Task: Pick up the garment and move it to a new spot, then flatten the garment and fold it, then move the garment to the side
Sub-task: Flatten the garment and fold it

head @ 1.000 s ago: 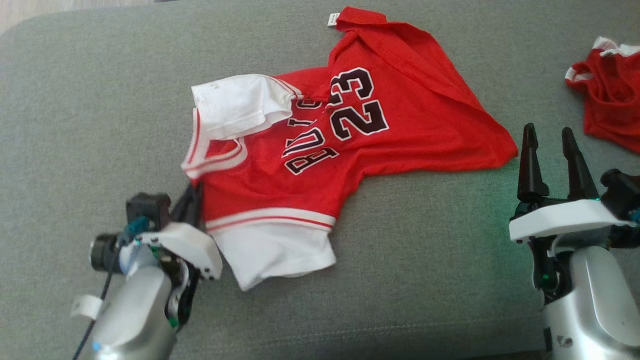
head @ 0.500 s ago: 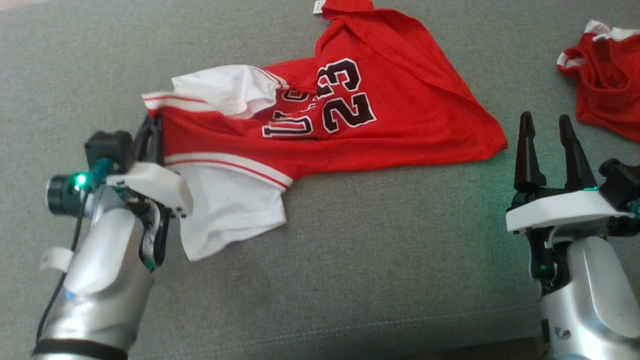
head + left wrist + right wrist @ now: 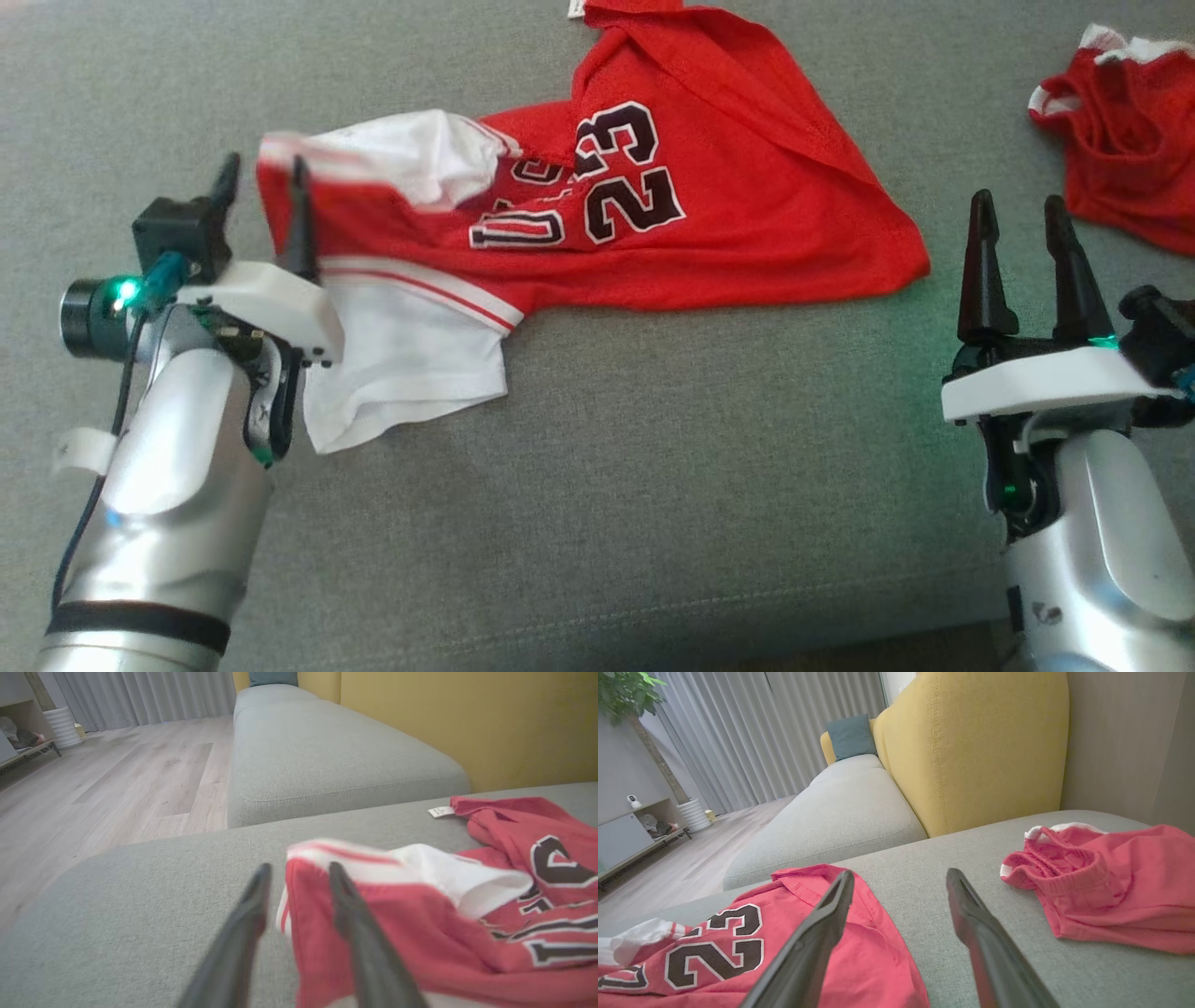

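Red spare garment [image 3: 1125, 159] lies beyond right gripper [image 3: 1018, 203]; both jaws spread, left gripper [image 3: 263, 175] straddling jersey [image 3: 747, 215] edge.

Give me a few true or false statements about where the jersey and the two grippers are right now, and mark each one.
1. The jersey shows the number 23. True.
2. The right gripper is clamped on the jersey. False: its jaws stand open over bare grey cushion, beside the jersey.
3. Another red garment lies on the robot's right of the jersey. True.
4. The jersey lies on a wooden table. False: it lies on the cushion.
5. The left gripper's fingers stand apart at the jersey's striped edge. True.
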